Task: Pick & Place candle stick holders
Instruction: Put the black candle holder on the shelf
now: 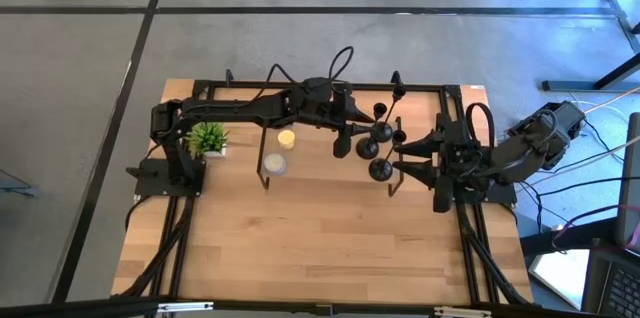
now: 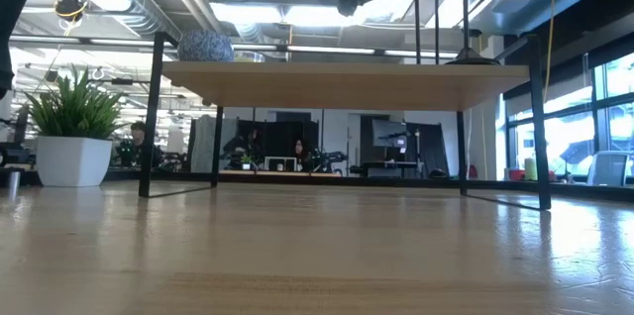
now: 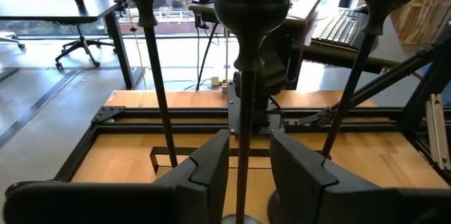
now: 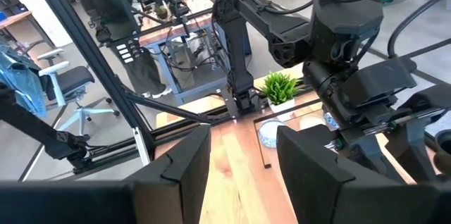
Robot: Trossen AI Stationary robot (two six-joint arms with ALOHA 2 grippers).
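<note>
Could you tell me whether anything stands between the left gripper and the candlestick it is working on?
Nothing visible does. The left gripper has its fingers on either side of the middle candlestick's stem, open around it. The other two candlesticks stand to either side, apart from the fingers.

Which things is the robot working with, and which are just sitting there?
Working with:
- candle stick holders
- left end effector, fingers either side of the middle stem

Just sitting there:
- yellow candle
- white candle
- potted plant
- wooden shelf
</note>
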